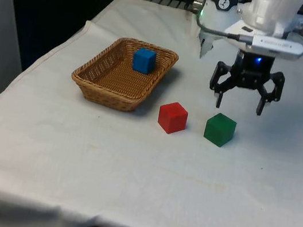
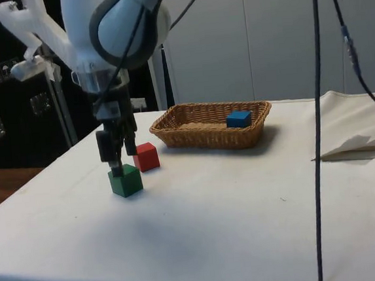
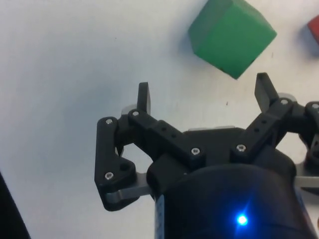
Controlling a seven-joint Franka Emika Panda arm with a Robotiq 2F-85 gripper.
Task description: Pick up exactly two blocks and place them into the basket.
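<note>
Overhead, the gripper [image 1: 239,106] is hanging wide apart and empty above the green block [image 1: 220,129]. Meanwhile a blue block [image 1: 144,60] is sitting in the basket [image 1: 96,80].

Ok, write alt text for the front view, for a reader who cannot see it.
The robot's open claw hangs above a white-clothed table, behind a green block. A red block sits to the green one's left, and a wicker basket further left holds a blue block.
</note>
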